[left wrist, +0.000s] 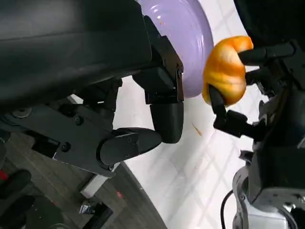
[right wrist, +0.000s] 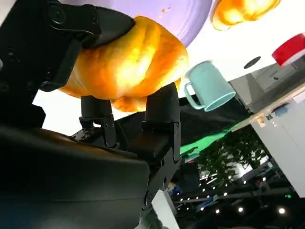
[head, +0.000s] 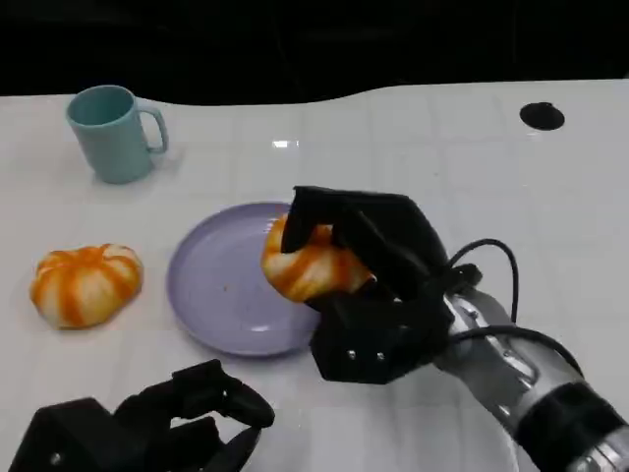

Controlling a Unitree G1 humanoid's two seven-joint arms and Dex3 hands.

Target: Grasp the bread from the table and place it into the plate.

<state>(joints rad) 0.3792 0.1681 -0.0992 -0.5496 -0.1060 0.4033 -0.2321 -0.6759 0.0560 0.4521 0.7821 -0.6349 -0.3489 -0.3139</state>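
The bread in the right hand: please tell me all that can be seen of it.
The bread is a round bun, golden orange with paler cream stripes and a soft, glossy-looking crust. The right hand grips it, black fingers pressing on opposite sides. It is over the right part of the purple plate; the left wrist view shows it held above the plate's rim, not resting on it.

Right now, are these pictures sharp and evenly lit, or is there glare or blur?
Head view: sharp, with a small glare spot on the table. Right wrist view: the held bread glows overexposed. Left wrist view: the nearby left hand looks soft.
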